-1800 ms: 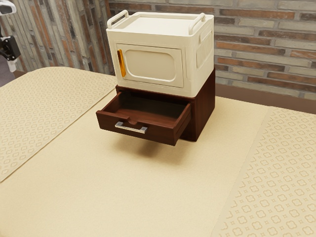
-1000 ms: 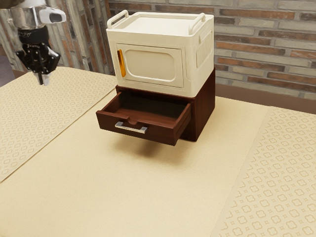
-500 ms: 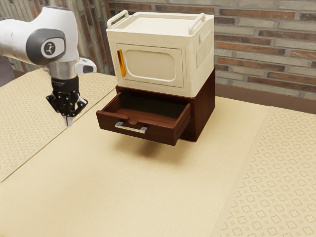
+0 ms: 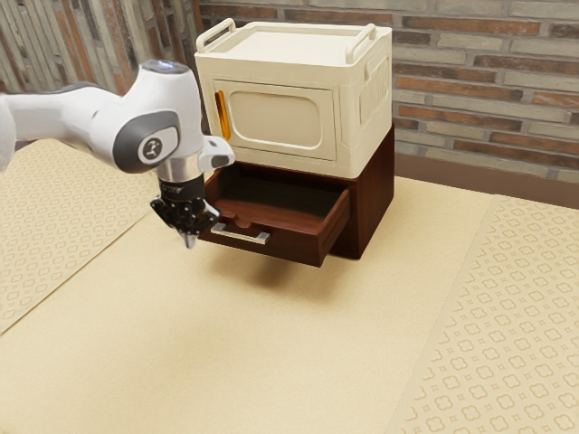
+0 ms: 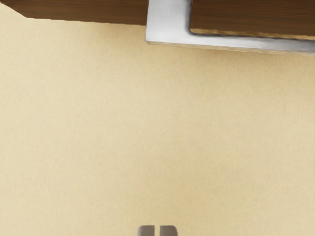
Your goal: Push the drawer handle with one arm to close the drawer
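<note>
Exterior view counts first: one white arm, one black gripper, one dark wooden cabinet with one drawer and one metal drawer handle, and one cream box on top, which has one door, one orange door handle and two carrying handles, one toward the exterior view's left and one toward its right. All this stands on a pale yellow table, plain through the middle, with a patterned stretch on one side and another on the other. Behind runs a brick wall above a brown skirting band. As for containers, the drawer is pulled out, its dark floor and inner walls visible from above; the box's door is closed and hides the inside. The gripper's two fingers are together, pointing down, near the end of the drawer handle toward the exterior view's left. In the wrist view, that handle lies apart from the fingertips, across a strip of table.
</note>
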